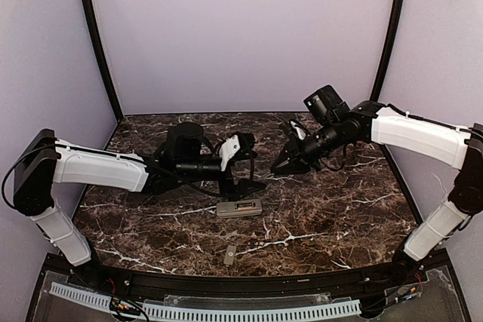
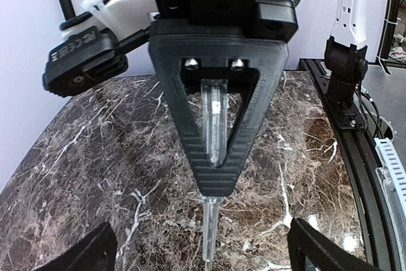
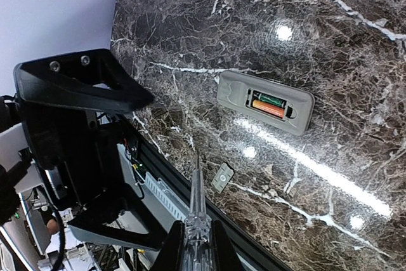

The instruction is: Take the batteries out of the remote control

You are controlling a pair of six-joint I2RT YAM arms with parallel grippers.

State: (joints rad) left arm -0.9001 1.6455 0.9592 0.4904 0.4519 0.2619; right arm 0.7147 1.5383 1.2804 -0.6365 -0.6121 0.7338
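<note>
Remote lay back-up near the middle of the table, its long side parallel to the near edge and its battery bay uncovered. The bay held two batteries side by side, lengthwise, one orange and one dark green. Both were seated in the bay. A small grey cover lay flat on the table, apart from the remote, between it and the near edge. Count: one remote, two batteries, one cover, one tool.

Left arm reached in from the left edge, forearm roughly level. It carried the left gripper above the table, just beyond the remote. The left fingers stood wide apart, gripping nothing.

Right arm reached in from the right edge, angled downward toward the middle of the table. The right gripper was closed on a clear pointed tool, whose tip projected past the fingertips.

The two grippers faced each other, near but apart, on the far side of the remote. The tool's tip was clear of the remote and the batteries.
</note>
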